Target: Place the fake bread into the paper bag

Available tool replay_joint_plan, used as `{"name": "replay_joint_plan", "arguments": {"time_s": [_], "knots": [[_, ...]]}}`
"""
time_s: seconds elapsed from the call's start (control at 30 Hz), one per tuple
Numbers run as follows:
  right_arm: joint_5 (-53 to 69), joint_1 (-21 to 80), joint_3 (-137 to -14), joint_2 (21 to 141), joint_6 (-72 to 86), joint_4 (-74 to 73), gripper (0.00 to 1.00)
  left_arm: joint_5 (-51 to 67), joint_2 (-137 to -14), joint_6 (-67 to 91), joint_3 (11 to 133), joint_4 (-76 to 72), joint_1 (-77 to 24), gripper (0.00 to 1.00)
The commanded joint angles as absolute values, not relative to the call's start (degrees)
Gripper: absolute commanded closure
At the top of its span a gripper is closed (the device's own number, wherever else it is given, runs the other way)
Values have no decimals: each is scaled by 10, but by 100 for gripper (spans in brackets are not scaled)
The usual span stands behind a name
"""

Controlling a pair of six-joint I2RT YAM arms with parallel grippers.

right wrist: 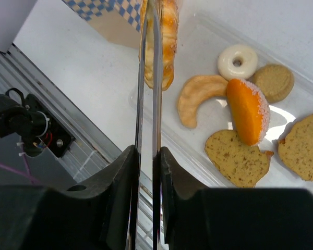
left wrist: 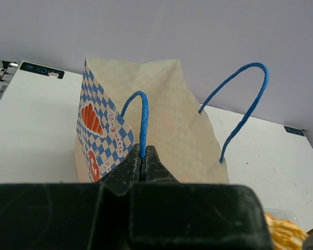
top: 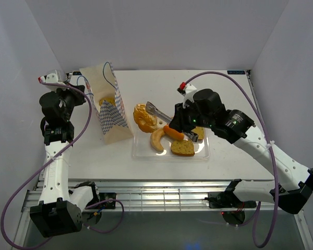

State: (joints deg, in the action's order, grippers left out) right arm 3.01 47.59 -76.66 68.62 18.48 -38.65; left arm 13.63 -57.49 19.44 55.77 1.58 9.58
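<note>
While the left tool (left wrist: 142,158) is clamped on one handle (left wrist: 144,117), the bag (left wrist: 167,120) stands mouth-up at the left of the tabletop (top: 224,104). Just right of it, over the left edge of the tray (top: 146,154), hangs the ring (right wrist: 167,41), its length running along the blades of the right tool (top: 148,107). Those blades are almost together against its rim and grip it. The carry would go leftward, and the right arm is nearer.

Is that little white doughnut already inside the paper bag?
No, the white doughnut lies in the clear tray, outside the paper bag.
</note>
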Motion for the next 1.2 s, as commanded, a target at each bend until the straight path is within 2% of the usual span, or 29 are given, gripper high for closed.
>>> {"name": "replay_joint_plan", "arguments": {"time_s": [0.0,0.4,0.93,1.17], "knots": [[37,475,-838,671,162,-373,92,144,-562,196,554,10,98,100],[98,479,-1012,710,143,-391,92,166,-561,200,547,-14,98,100],[134,494,-1062,779,156,-336,92,200,-552,210,535,-40,98,100],[126,498,-1127,838,157,-336,92,206,-549,212,533,-44,99,100]]}}
